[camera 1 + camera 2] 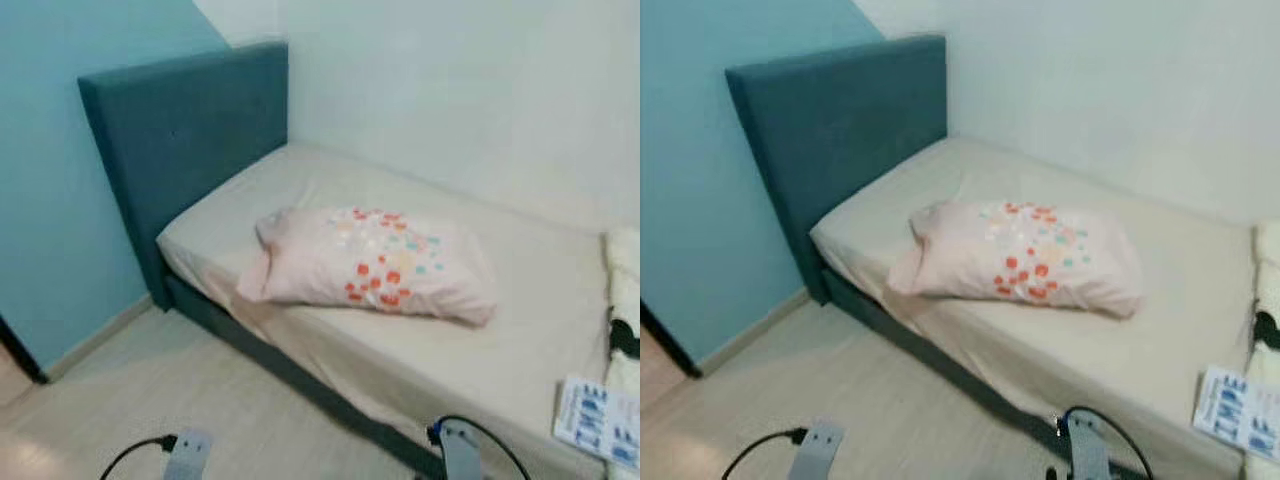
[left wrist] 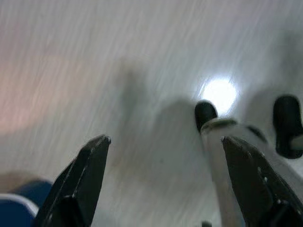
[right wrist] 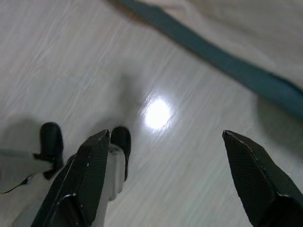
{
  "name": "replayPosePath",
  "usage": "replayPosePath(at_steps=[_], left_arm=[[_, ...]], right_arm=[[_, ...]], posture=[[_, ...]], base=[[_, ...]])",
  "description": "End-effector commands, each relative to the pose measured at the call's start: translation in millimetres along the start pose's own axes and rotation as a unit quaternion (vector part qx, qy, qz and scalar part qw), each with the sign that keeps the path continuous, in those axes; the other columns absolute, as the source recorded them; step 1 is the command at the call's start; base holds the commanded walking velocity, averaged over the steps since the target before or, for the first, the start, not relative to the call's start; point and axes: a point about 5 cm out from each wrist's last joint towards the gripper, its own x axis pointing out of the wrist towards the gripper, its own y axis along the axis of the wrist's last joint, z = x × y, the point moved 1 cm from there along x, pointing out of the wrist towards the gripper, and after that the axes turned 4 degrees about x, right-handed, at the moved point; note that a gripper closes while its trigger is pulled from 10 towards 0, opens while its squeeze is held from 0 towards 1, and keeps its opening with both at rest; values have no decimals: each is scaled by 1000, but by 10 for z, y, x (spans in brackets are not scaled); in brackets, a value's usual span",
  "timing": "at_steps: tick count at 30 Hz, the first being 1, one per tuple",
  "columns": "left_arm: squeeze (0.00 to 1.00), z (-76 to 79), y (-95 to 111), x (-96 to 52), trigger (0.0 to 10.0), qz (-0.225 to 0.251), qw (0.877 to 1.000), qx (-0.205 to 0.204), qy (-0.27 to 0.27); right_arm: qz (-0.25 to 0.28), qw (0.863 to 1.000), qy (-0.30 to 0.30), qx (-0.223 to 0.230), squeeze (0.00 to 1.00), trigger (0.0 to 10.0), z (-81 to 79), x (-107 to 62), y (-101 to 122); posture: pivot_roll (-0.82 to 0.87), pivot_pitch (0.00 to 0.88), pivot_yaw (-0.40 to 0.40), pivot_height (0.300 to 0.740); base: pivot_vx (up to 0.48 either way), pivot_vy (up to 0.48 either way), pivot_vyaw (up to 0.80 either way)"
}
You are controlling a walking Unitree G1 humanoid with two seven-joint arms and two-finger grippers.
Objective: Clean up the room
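A pink pillow with red, orange and blue dots lies across the middle of the bed, which has a cream sheet and a teal headboard. A blue-and-white book lies at the bed's near right corner. Both arms hang low over the pale floor, their silver wrists showing at the bottom of the eye views. In the left wrist view my left gripper is open above the floor. My right gripper is open too, with the bed's teal base beyond it.
A light blue wall stands left of the headboard, a white wall behind the bed. White bedding with a black item lies at the right edge. Pale wood floor runs between me and the bed.
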Motion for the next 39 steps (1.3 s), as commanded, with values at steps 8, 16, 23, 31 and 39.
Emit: replayPosePath(at_steps=[8,16,23,31,39], left_arm=[[0,-10,-11,-1,10000,-1,1000,1,-1],[0,5,10,1,10000,3,1000,9,-7],[0,7,10,1,10000,3,1000,10,-9],[0,8,2,0,10000,2,1000,10,-11],[0,7,-26,-4,10000,-2,1000,9,-10]], right_arm=[[2,1000,4,4,0,10000,-33,5,15],[0,1000,3,2,0,10000,-30,4,7],[0,1000,4,1,0,10000,-40,5,0],[-3,1000,5,2,0,10000,-49,4,-14],[-4,1000,5,2,0,10000,-45,3,-26]], posture=[[47,0,-68,740],[48,0,-71,740],[48,0,-69,740],[48,0,-69,740],[46,0,-69,740]], base=[[0,0,0],[0,-108,0],[0,-469,0],[0,-469,0],[0,-469,0]])
